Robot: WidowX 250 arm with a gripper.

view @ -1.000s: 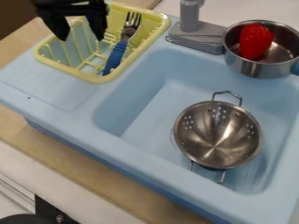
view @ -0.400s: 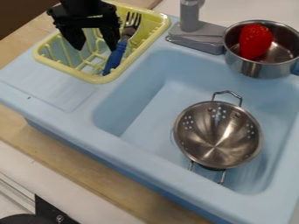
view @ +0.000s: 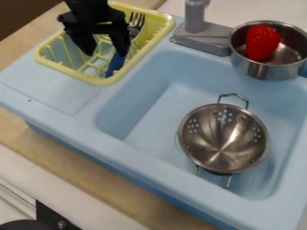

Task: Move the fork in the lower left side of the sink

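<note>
Extending along the left edge of the blue sink unit (view: 117, 146): flat drainboard (view: 48, 94), near side of the yellow rack (view: 99, 81). Rack sits at far left and contains the fork (view: 115, 65), tines toward the far side, blue handle toward the near side, lying along the rack's right part.

Tool (view: 107, 53): hangs tips downward over the rack, fingers spread apart. Its right finger overlaps part of the fork in view; contact cannot be told.

Tap (view: 195, 20): far edge, between rack and pot. Basin (view: 156, 117): bare floor stretches from the left wall to the colander (view: 221, 139), which stands right of centre, handles toward far and near sides. Pot (view: 264, 67): far right, red strawberry (view: 262, 42) inside. Wooden tabletop (view: 90, 175): strip along the near edge.
</note>
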